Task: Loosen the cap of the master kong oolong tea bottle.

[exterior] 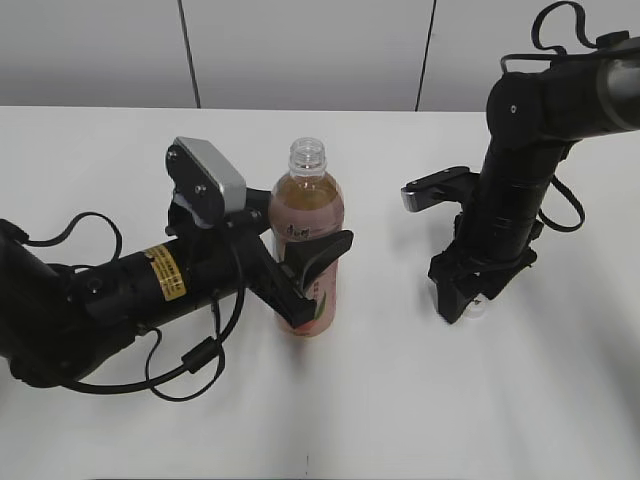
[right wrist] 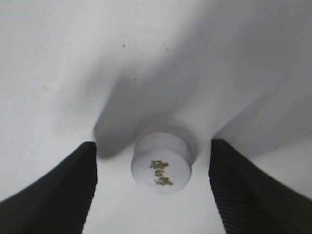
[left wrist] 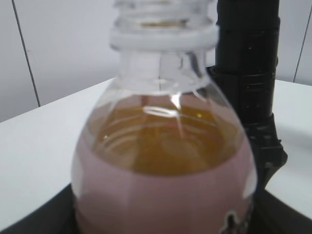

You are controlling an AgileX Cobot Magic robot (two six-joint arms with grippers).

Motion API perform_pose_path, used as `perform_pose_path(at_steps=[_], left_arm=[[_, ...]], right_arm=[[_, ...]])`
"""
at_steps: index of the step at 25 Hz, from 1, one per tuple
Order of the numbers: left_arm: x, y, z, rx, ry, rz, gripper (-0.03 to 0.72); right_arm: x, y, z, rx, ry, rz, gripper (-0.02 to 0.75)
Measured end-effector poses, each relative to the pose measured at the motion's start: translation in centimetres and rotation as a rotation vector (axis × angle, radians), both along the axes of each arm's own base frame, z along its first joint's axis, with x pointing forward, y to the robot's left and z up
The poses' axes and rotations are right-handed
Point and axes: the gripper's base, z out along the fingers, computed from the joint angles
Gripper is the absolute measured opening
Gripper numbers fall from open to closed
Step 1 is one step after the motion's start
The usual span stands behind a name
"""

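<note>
The master kong oolong tea bottle (exterior: 309, 225) stands upright on the white table with its neck bare and no cap on it; it fills the left wrist view (left wrist: 161, 185). My left gripper (exterior: 315, 275) is shut on the bottle's labelled body. The white cap (right wrist: 161, 167) with a small dark mark on top lies on the table, apart from the bottle. In the exterior view it peeks out under the right gripper (exterior: 477, 307). My right gripper (right wrist: 153, 185) is open, its two fingers either side of the cap without touching it.
The white table (exterior: 400, 400) stretches all round, with a grey panelled wall (exterior: 300, 50) behind. The right arm (exterior: 520, 190) stands upright to the right of the bottle and shows as a dark column in the left wrist view (left wrist: 248, 73).
</note>
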Motion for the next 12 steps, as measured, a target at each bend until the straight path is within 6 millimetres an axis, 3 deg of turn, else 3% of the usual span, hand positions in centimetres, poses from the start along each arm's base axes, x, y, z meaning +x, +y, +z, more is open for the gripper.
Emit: perform_pose_path(at_steps=[6, 12], left_arm=[[-0.3, 0.2, -0.1, 0.002, 0.008, 0.004, 0.472], [-1.5, 1.8, -0.1, 0.015, 0.047, 0.052, 0.517]], right_arm=[[-0.1, 0.0, 0.0, 0.001, 0.009, -0.007, 0.556], [-0.2, 0.0, 0.2, 0.002, 0.018, -0.024, 0.557]])
